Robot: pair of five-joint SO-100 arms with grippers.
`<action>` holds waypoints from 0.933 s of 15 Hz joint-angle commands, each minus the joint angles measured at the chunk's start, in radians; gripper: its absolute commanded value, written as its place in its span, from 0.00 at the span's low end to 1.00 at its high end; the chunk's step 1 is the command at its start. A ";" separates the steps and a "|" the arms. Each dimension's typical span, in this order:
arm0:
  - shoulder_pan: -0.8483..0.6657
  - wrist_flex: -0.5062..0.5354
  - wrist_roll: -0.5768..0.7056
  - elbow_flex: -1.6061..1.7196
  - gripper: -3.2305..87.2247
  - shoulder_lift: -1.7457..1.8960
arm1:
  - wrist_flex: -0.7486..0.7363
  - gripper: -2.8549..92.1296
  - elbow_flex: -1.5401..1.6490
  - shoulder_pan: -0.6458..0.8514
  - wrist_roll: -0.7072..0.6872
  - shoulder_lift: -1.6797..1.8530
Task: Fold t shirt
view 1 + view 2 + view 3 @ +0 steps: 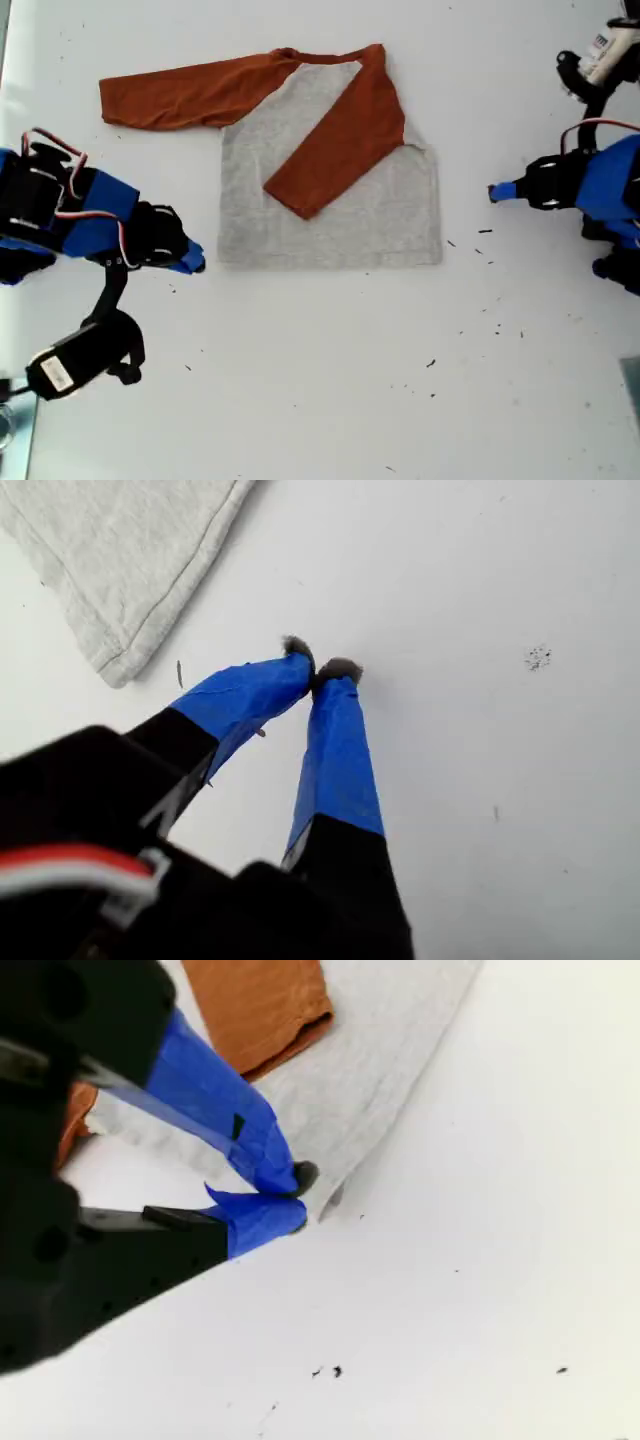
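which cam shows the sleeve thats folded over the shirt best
The exterior view. It shows the whole folded sleeve, from shoulder to cuff, lying diagonally across the grey shirt. The second wrist view catches only its cuff end. The first wrist view shows none of it, just a grey corner.

The t shirt [390, 215] is shown with a light heather-grey body and rust-orange sleeves and neckline. The worktop [330, 400] is seen as plain white, flecked with small dark specks. The jaws of both grippers are wrapped in blue tape, with black housings behind and red and white wiring.
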 commanded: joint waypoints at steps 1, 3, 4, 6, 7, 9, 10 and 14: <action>-0.160 0.206 0.071 -0.086 0.07 0.107 | -0.006 0.07 0.057 -0.011 -0.011 0.015; -0.437 0.354 0.272 -0.172 0.41 0.138 | -0.006 0.07 0.057 -0.008 -0.011 0.017; -0.598 0.370 0.387 -0.179 0.42 0.153 | -0.006 0.07 0.057 -0.009 -0.009 0.017; -0.853 0.385 0.534 -0.175 0.44 0.146 | -0.006 0.07 0.057 -0.014 -0.009 0.017; -0.950 0.385 0.572 -0.147 0.44 0.129 | -0.006 0.07 0.057 -0.014 -0.009 0.017; -1.137 0.328 0.626 -0.040 0.46 0.130 | -0.006 0.07 0.057 -0.014 -0.009 0.017; -1.221 0.273 0.675 0.032 0.45 0.152 | -0.006 0.07 0.057 -0.014 -0.011 0.017; -1.327 0.163 0.698 0.123 0.42 0.118 | -0.006 0.07 0.057 -0.014 -0.011 0.018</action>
